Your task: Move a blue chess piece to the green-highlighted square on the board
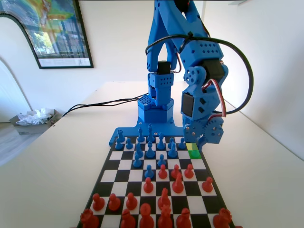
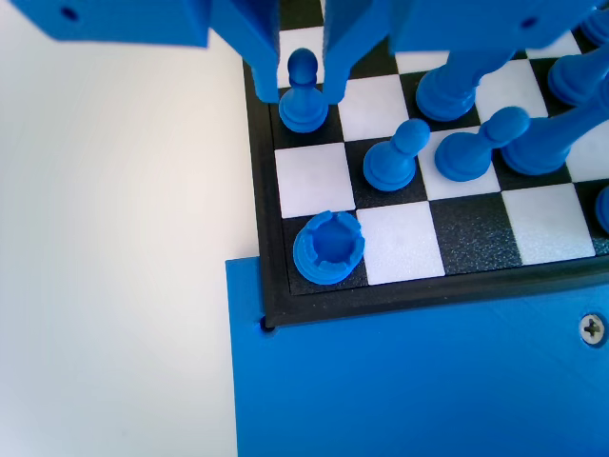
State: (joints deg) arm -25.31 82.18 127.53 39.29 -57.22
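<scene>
blue pawn (image 2: 303, 93) stands upright on the board (image 2: 400, 243), edge file, two squares up from the corner rook (image 2: 328, 248) in the wrist view. gripper (image 2: 301, 95) straddles it, one jaw each side of the round head; can't tell if the jaws grip or just bracket it. In the fixed view the gripper (image 1: 202, 141) hangs low just above the green-highlighted square (image 1: 194, 153). My read: pawn is light, rigid, smooth plastic, tips easily. Best hold is the neck under the head, squeeze square-on. Neighbouring blue pieces (image 2: 395, 157) sit near the rook too, so lift straight
</scene>
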